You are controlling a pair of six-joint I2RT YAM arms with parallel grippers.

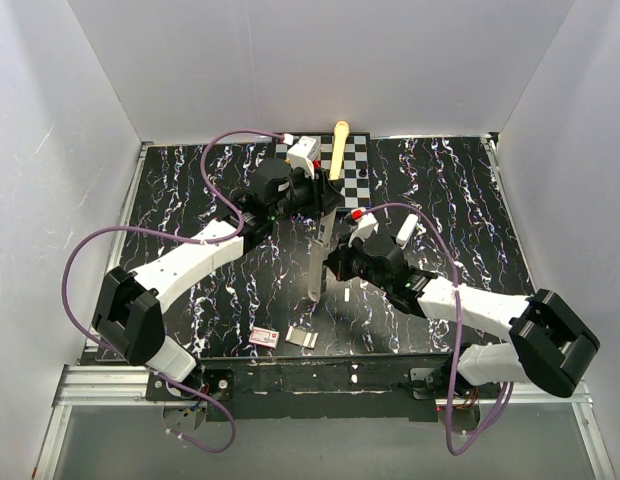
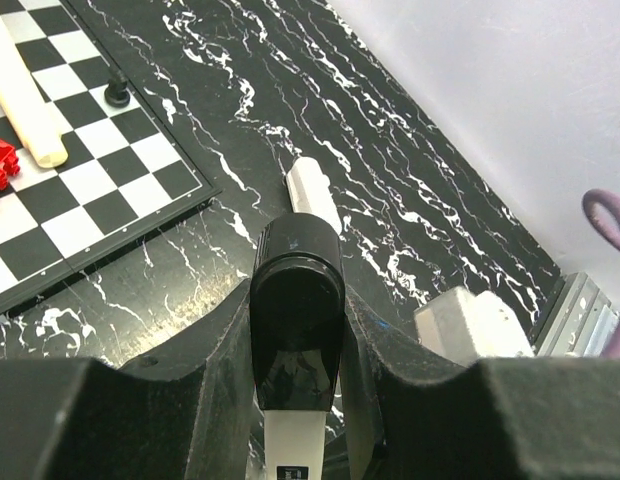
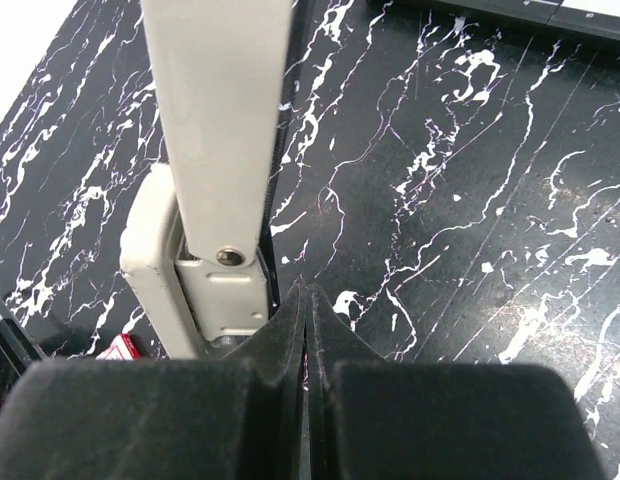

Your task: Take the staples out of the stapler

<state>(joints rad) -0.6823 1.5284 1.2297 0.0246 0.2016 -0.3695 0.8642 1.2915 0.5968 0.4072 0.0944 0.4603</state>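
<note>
Stapler [image 1: 312, 275] mid-tabletop [image 1: 470, 200], far from edges, clamped in left fingers [image 2: 190, 400]. Right wrist view shows right fingers [image 3: 280, 350] closed beside it.

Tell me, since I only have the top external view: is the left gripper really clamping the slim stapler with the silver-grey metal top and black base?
Observer: Yes. In the left wrist view the fingers of the left gripper press both sides of the glossy black end of the stapler.
Operator: And the right gripper?
Observer: Its wrist view shows its fingertips touching each other, nothing visible between them, just beside the stapler's riveted grey hinge.
</note>
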